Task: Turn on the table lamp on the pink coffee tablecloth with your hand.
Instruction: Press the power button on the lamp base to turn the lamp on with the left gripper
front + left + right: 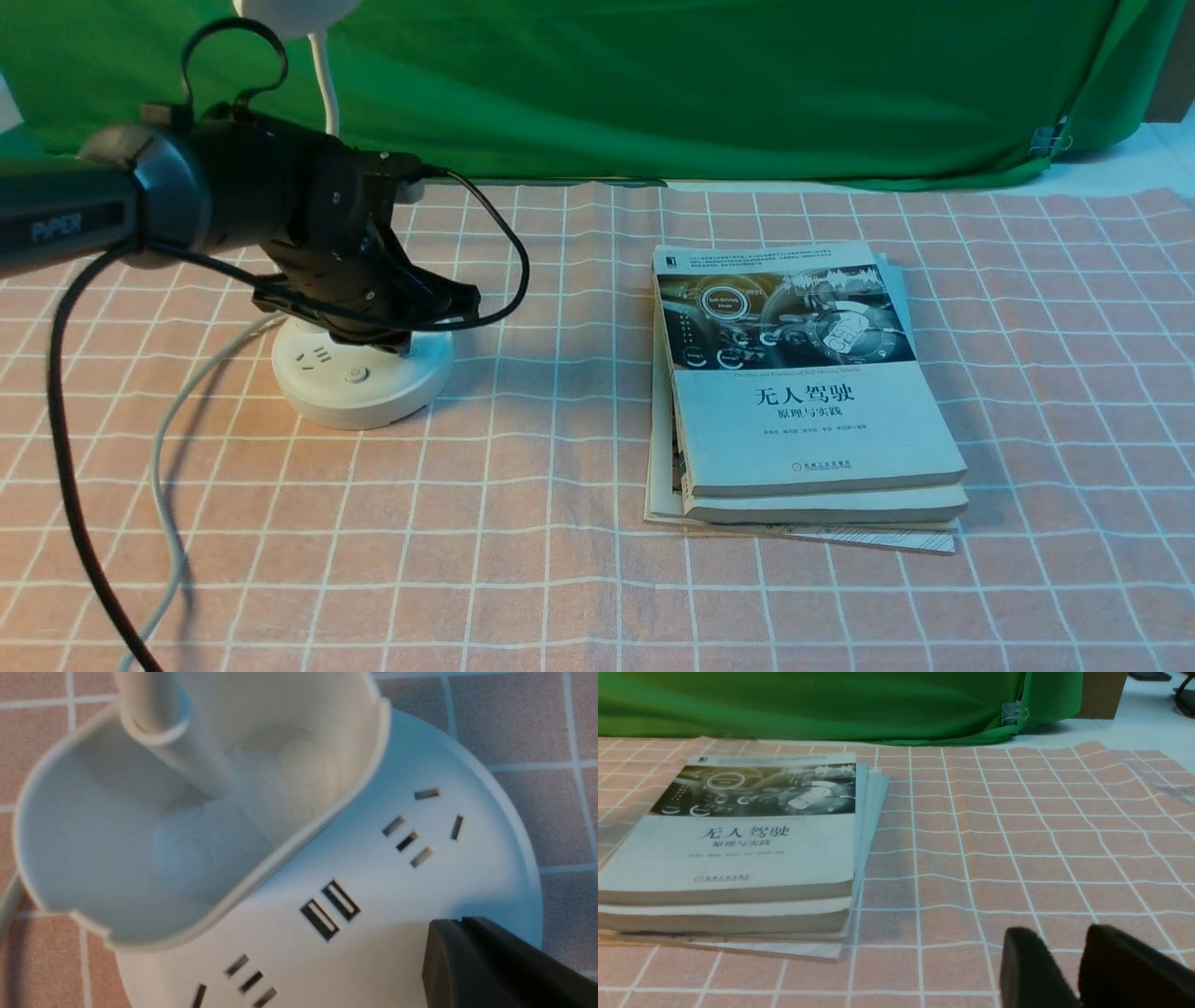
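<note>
Front view: the table lamp (322,397) sits on the robot's left side of the pink coffee tablecloth (551,597), its neck rising behind the left arm (215,187), which is marked "PiPER". The left gripper (406,341) is over the base, partly hiding it; a black cable (61,411) loops past. Well apart, towards the right, lies a stack of books (812,392), the top cover reading "无人驾驶 原理与实践". A green cloth (653,93) hangs behind.

Left wrist view: the left gripper's dark fingertips are together above the white base, nothing visible between them; whether they touch it cannot be told. Sockets and a cup-like holder (187,826) show.

Right wrist view: the right gripper (1069,947) is slightly parted, holding nothing, near the books
</note>
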Available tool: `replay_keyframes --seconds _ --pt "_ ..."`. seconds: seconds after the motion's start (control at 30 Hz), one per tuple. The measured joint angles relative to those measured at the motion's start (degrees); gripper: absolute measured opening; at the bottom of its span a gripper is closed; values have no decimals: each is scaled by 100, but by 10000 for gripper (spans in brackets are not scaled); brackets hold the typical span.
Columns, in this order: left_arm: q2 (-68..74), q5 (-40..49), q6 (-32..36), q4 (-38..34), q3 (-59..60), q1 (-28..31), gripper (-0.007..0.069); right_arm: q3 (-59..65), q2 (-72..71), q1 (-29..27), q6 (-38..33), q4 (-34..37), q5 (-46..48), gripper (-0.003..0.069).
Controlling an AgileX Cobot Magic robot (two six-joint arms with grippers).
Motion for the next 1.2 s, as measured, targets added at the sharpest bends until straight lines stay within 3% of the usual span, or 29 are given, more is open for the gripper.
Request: replay_keyframes --seconds 0.57,0.9,1.2 --pt "21 -209 -1 -325 56 0 21 0 0 0 0 0 0 239" --pt "-177 -1198 -1 -360 788 5 21 0 0 0 0 0 0 239" --pt "-473 -955 -30 -595 940 -1 21 0 0 0 0 0 0 239"
